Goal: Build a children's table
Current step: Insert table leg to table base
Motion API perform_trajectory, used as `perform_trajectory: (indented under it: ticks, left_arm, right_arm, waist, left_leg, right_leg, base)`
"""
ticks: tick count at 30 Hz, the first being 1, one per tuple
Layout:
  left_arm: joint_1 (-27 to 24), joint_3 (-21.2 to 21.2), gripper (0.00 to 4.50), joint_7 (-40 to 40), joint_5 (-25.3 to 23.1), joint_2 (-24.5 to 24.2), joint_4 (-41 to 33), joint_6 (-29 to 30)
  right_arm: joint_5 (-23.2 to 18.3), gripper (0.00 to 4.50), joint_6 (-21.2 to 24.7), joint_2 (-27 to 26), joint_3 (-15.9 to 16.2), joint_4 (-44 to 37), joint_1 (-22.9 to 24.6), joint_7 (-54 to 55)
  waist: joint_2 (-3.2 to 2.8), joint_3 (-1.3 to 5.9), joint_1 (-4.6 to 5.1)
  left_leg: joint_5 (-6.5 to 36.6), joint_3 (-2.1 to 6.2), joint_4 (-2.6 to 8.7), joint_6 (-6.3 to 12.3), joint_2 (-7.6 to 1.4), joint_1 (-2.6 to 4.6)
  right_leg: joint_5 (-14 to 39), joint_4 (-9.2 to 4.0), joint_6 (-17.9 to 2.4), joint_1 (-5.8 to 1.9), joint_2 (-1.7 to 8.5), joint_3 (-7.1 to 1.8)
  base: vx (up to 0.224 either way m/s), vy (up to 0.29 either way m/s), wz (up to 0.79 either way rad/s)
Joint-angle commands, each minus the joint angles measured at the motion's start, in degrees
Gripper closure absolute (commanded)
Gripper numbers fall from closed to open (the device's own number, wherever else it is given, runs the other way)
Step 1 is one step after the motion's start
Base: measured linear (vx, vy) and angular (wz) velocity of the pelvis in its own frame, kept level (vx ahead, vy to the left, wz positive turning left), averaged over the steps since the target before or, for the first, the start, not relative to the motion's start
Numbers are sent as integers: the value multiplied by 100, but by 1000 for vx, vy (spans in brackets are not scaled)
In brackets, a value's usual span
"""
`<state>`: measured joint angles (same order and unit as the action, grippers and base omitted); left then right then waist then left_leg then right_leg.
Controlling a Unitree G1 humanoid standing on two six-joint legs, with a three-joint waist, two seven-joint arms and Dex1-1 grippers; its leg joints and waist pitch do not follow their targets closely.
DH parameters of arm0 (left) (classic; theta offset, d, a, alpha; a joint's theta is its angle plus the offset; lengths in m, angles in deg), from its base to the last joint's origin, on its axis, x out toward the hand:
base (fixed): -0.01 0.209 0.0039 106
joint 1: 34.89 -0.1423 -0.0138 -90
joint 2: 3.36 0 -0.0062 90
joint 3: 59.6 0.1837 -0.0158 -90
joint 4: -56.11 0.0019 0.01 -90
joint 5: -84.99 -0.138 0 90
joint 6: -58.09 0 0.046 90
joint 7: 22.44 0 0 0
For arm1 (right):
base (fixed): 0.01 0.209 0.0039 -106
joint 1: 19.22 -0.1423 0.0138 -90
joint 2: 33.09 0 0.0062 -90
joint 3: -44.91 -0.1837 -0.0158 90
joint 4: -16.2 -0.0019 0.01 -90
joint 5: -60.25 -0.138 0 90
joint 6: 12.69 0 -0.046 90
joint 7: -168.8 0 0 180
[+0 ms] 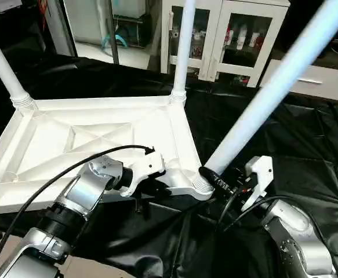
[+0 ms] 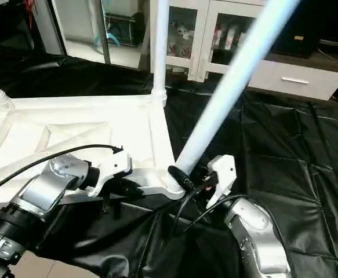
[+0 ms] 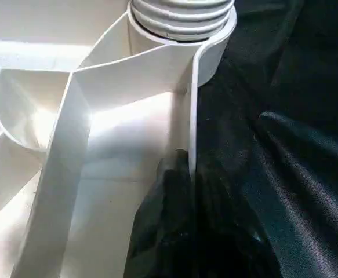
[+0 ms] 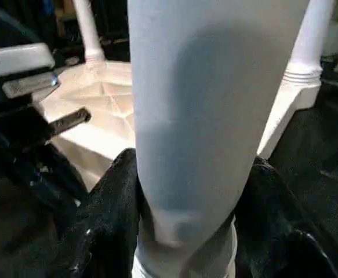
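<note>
The white tabletop (image 1: 93,139) lies upside down on the black cover, its ribbed underside facing up. Two white legs stand in its far corners, one at the left (image 1: 0,58) and one at the right (image 1: 183,46). A third leg (image 1: 273,87) leans up to the right from the near right corner socket (image 1: 200,186). My right gripper (image 1: 215,180) is shut on this leg just above the socket, a black finger (image 4: 108,214) on each side of the tube (image 4: 192,116). My left gripper (image 1: 150,186) is shut on the tabletop's near rim (image 3: 191,116), close to that socket (image 3: 180,17).
The black cover (image 1: 308,145) spreads over the worktable to the right and front. A white glass-door cabinet (image 1: 226,35) and a white drawer unit (image 1: 313,81) stand behind the table. A black cable (image 1: 53,179) loops over my left forearm.
</note>
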<state>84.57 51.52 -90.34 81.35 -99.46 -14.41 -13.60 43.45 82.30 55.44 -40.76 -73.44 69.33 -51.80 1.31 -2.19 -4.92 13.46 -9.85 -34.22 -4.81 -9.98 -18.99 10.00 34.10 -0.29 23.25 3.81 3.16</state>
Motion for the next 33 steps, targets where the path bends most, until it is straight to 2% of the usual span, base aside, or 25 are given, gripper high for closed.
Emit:
perform_trajectory:
  ticks: [1,5,7,9,10,14,15,17,20,22,23,25,28,31,32,33]
  left_arm:
    - [-68,-176,450,277,183,102,-26,21]
    - [-183,-164,450,258,200,66,-186,85]
    - [-206,-155,450,256,198,63,-205,89]
    - [-221,-149,450,262,199,69,-203,89]
    - [-238,-144,450,259,206,69,-218,97]
    - [-235,-137,450,251,209,61,-229,90]
    - [-235,-137,450,251,209,61,-229,90]
    - [-227,-127,450,261,205,56,-253,89]
    - [-216,-123,450,285,187,61,-254,69]
    - [-216,-133,450,302,185,63,-262,68]
    - [-216,-133,450,302,185,63,-262,68]
    - [-233,-152,450,304,201,44,-290,81]
    - [-238,-164,450,312,208,30,-288,77]
    - [-241,-174,450,327,210,25,-280,68]
    - [-235,-182,450,331,213,25,-266,61]
    - [-225,-202,450,344,228,34,-243,47]
  right_arm:
    - [311,262,223,85,444,245,211,-269]
    - [384,262,342,211,620,203,204,-323]
    - [358,262,391,233,644,159,213,-352]
    - [318,262,539,263,659,130,242,-362]
    - [333,262,771,310,701,182,251,-338]
    - [638,262,964,406,865,437,111,-249]
    - [638,262,964,406,865,437,111,-249]
    - [963,262,1196,491,1092,751,-92,-132]
    - [1206,262,1258,526,1257,1002,-193,-88]
    - [1246,262,1293,481,1296,1110,-226,-20]
    - [1246,262,1293,481,1296,1110,-226,-20]
    - [1088,262,1371,329,1151,1142,-270,146]
    - [1027,262,1381,284,1071,1169,-301,196]
    - [998,262,1364,260,1017,1198,-315,227]
    - [996,262,1319,241,985,1213,-318,258]
    - [993,262,1227,213,940,1243,-321,308]
  waist:
    - [61,191,25]
    - [80,191,39]
    - [79,196,48]
    - [101,208,51]
    - [108,210,52]
    - [90,207,51]
    - [91,203,75]
    - [88,192,102]
    - [95,172,159]
    - [102,149,199]
    - [99,143,208]
    - [84,134,257]
    - [82,140,323]
    - [84,137,335]
    - [51,139,331]
    - [70,139,335]
  left_leg:
    - [1191,108,534,281,-324,-65]
    - [1278,124,548,281,-334,-63]
    - [1243,124,550,290,-339,-66]
    - [1130,117,544,321,-331,-79]
    - [1099,109,540,339,-330,-75]
    - [1158,111,545,322,-324,-69]
    - [1247,118,556,290,-322,-70]
    - [1412,133,570,232,-321,-59]
    - [1776,158,586,157,-321,-29]
    - [2188,196,601,103,-320,9]
    - [2272,207,608,91,-318,15]
    - [2628,246,620,52,-310,77]
    - [2675,286,665,49,-327,29]
    - [2696,283,667,77,-321,32]
    - [2697,286,669,71,-323,38]
    - [2685,277,670,80,-326,37]
  right_leg:
    - [2359,-490,-881,-235,493,-313]
    - [2551,-507,-787,-224,499,-312]
    - [2424,-497,-792,-223,487,-314]
    - [2168,-468,-850,-241,476,-315]
    - [2108,-467,-874,-238,477,-316]
    - [2254,-488,-843,-232,483,-314]
    - [2370,-498,-813,-232,475,-308]
    - [2539,-513,-780,-216,472,-300]
    - [3019,-570,-641,-189,482,-298]
    - [3614,-645,-441,-153,498,-277]
    - [3720,-657,-401,-145,498,-270]
    - [4060,-733,-285,-117,507,-219]
    - [3847,-738,-302,-177,518,-178]
    - [3863,-746,-315,-158,537,-186]
    - [3844,-740,-324,-157,539,-190]
    - [3811,-747,-338,-151,537,-193]
  base:
    - [0,0,0]
    - [0,0,0]
    - [0,0,0]
    - [0,0,0]
    - [0,0,0]
    - [0,0,0]
    - [0,0,0]
    - [0,0,0]
    - [0,0,0]
    - [0,0,0]
    - [0,0,0]
    - [0,0,0]
    - [0,0,0]
    - [0,0,0]
    - [0,0,0]
    - [0,0,0]
